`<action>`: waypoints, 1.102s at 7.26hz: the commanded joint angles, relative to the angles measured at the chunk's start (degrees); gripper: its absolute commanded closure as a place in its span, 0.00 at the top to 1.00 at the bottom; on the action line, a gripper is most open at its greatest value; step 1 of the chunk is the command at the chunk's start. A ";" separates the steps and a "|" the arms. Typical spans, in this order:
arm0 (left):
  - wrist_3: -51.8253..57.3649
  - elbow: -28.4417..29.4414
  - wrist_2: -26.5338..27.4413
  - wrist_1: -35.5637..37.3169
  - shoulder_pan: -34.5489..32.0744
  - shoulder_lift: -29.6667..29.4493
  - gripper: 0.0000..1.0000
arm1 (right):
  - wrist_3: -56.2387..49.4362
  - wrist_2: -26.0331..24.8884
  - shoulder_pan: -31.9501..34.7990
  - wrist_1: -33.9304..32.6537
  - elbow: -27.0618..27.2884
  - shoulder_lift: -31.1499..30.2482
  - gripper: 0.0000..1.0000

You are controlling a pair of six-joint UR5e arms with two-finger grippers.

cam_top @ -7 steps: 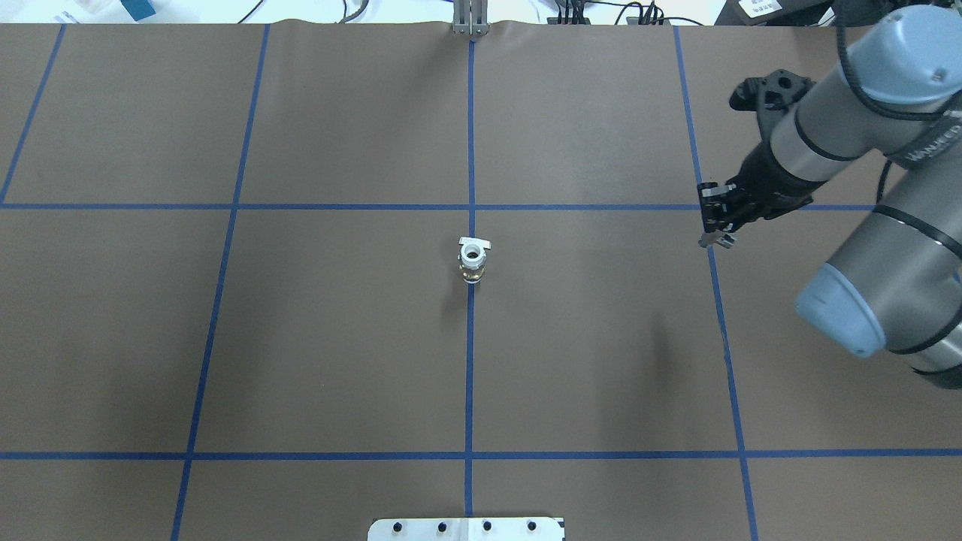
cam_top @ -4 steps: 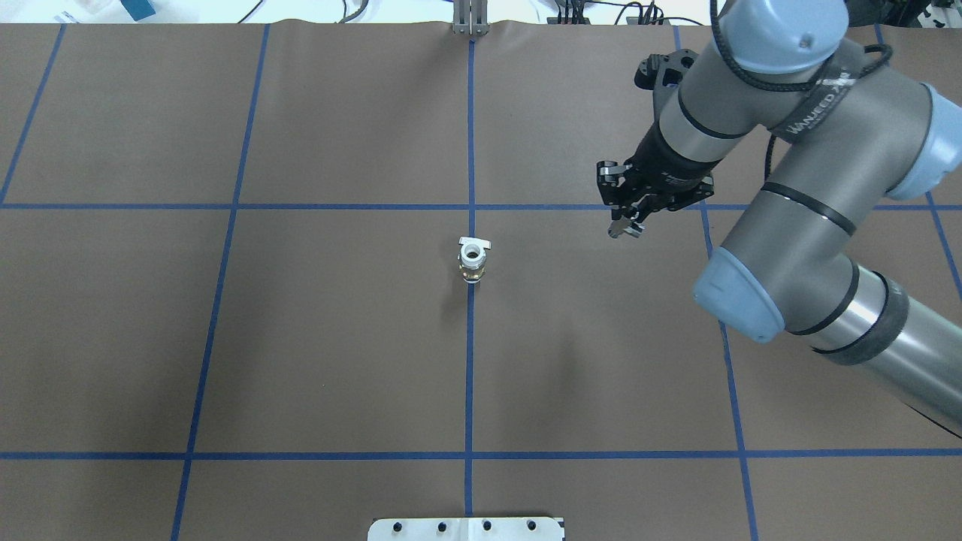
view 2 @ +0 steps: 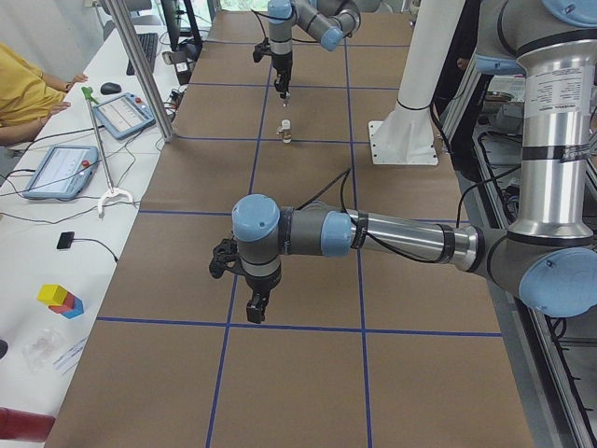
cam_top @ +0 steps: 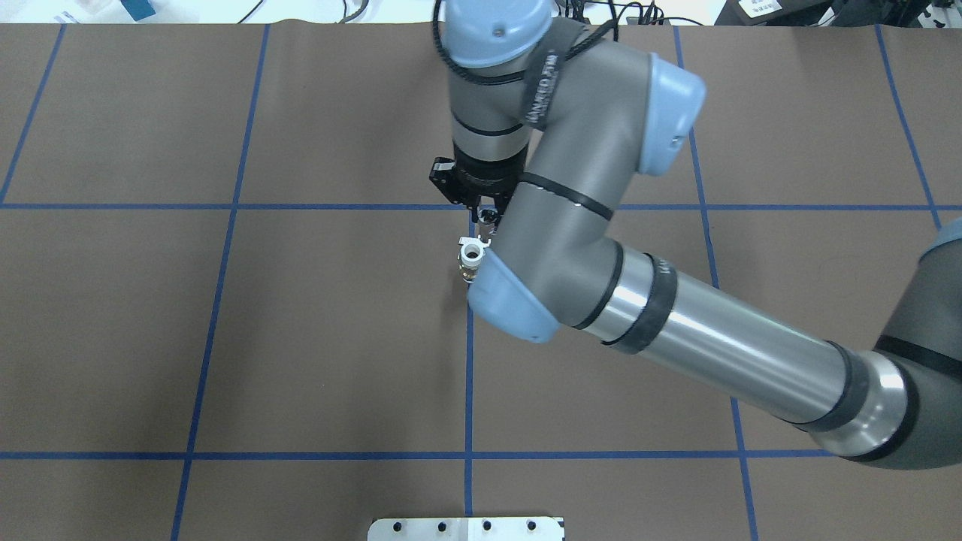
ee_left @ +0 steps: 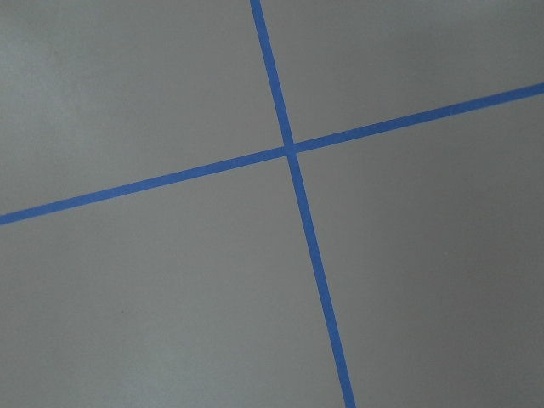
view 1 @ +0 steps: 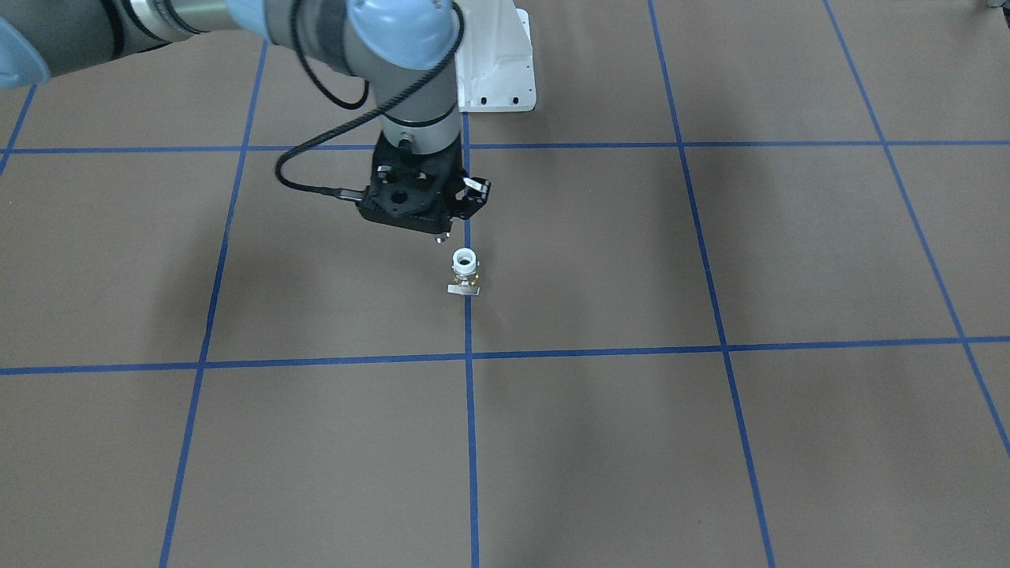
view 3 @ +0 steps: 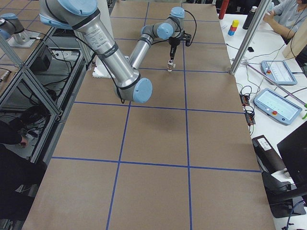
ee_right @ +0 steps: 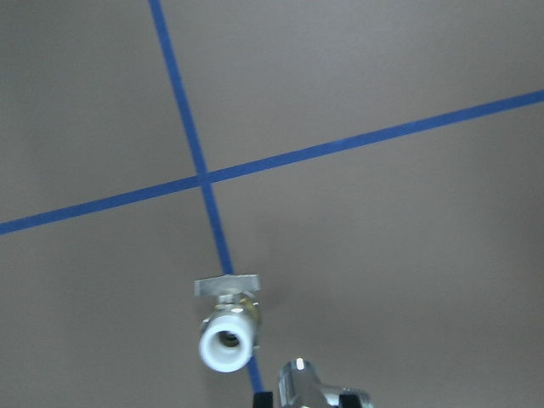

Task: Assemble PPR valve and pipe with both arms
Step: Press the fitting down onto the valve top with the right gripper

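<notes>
At the middle of the mat, on the central tape line, the valve stands upright. Its white socket faces up and its flat tab is at 12 o'clock in the overhead view. The right arm reaches in from 4 o'clock, and its blue elbow cap covers the valve's 5 o'clock edge in that view. The right gripper points down at about 1 o'clock of the valve, just beside it and higher, not touching. It pinches the pipe. In the right wrist view the chrome stub shows at the bottom edge between two black fingertips, at 4 o'clock of the socket and apart from it. The left gripper shows only in the exterior left view, pointing down over the mat near a tape line, well apart from the valve. I cannot tell whether its fingers are spread or closed. Its wrist camera sees only mat and a cross of tape.
</notes>
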 commanded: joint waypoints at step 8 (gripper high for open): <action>-0.18 -0.38 -0.10 0.00 0.12 -0.06 1.00 | 0.45 -4.47 -2.29 2.98 -7.44 2.07 0.00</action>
